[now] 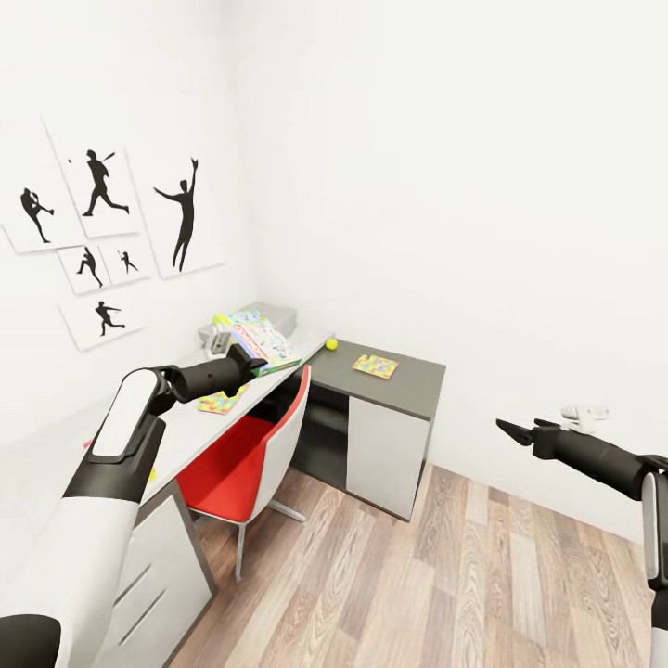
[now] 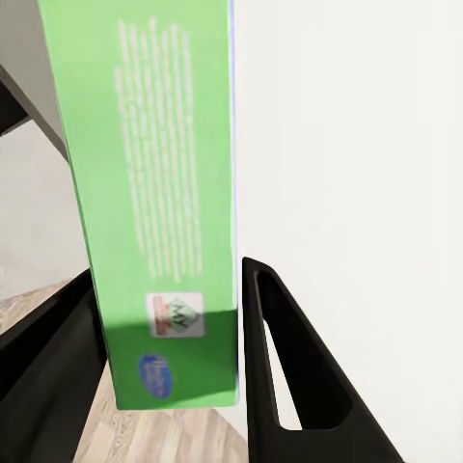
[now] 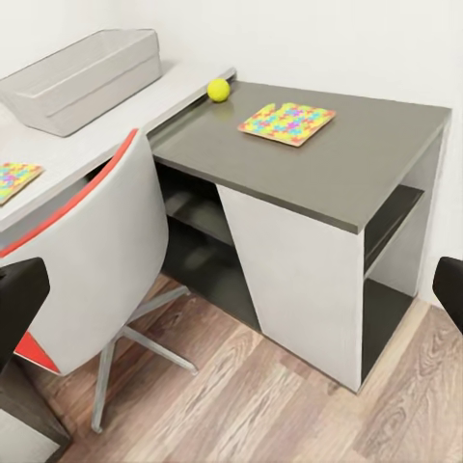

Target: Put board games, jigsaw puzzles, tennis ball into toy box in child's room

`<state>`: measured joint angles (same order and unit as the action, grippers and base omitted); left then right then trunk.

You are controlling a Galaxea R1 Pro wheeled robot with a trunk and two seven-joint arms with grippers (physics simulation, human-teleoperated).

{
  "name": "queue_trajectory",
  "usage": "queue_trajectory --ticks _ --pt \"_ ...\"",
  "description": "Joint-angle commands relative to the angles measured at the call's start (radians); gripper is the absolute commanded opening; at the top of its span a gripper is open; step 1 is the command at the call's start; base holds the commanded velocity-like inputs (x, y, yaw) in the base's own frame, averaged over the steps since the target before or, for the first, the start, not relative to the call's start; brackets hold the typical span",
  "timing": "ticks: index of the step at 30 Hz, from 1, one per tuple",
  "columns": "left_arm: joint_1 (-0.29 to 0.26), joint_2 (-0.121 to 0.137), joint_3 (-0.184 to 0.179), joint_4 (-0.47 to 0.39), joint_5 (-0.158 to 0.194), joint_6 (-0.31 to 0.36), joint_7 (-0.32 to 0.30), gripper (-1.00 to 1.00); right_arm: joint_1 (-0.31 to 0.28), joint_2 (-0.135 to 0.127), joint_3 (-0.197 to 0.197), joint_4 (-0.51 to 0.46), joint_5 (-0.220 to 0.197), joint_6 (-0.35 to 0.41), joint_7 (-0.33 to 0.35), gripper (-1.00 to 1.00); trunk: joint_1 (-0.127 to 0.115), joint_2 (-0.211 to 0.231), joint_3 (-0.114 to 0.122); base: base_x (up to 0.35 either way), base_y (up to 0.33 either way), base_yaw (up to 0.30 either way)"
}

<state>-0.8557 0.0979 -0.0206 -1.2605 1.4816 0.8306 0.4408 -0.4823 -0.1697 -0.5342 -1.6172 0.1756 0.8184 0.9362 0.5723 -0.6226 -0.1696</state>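
Note:
My left gripper [image 1: 243, 358] [image 2: 169, 289] is shut on a board game [image 1: 260, 341], a flat box with a colourful top and a green underside [image 2: 145, 174], held over the white desk [image 1: 190, 422]. Just behind it lies the grey toy box [image 1: 278, 316] [image 3: 87, 69]. The yellow tennis ball [image 1: 331, 344] [image 3: 219, 89] and one jigsaw puzzle [image 1: 375, 366] [image 3: 286, 122] rest on the dark desk section [image 1: 408, 385]. A second jigsaw puzzle [image 1: 221, 401] [image 3: 13, 179] lies on the white desk under my left arm. My right gripper [image 1: 518, 430] [image 3: 234, 289] hangs open over the floor, far from the desk.
A red and white swivel chair [image 1: 246, 455] [image 3: 106, 251] is tucked against the white desk. A drawer unit [image 1: 153, 575] stands at the near left. Wooden floor [image 1: 436, 575] stretches in front of the desk. Sports silhouettes [image 1: 107, 232] hang on the left wall.

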Motion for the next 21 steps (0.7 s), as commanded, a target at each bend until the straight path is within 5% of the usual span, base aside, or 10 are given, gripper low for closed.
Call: queue_trajectory --ticks 1,12,16,21 --pt "-0.001 0.001 -0.002 0.0 0.01 0.0 0.01 -1.0 -0.001 0.0 -0.002 -0.001 0.01 0.004 0.01 1.0 -0.004 0.006 0.001 0.0 0.0 0.0" --pt "-0.002 -0.005 -0.004 0.048 0.002 -0.001 0.014 -1.0 -0.002 0.004 -0.036 -0.001 0.008 0.008 0.01 1.0 -0.046 0.083 0.036 0.0 0.0 0.0" --pt "0.006 -0.014 -0.004 0.037 0.001 -0.011 0.074 -1.0 -0.003 0.002 -0.039 -0.001 0.007 0.008 0.057 1.0 -0.05 0.09 0.039 0.0 0.0 0.0" --pt "0.016 -0.005 0.006 0.032 0.015 -0.009 0.087 -1.0 -0.004 0.001 -0.038 -0.001 0.007 0.015 0.076 1.0 -0.05 0.09 0.039 0.328 -0.11 0.235"
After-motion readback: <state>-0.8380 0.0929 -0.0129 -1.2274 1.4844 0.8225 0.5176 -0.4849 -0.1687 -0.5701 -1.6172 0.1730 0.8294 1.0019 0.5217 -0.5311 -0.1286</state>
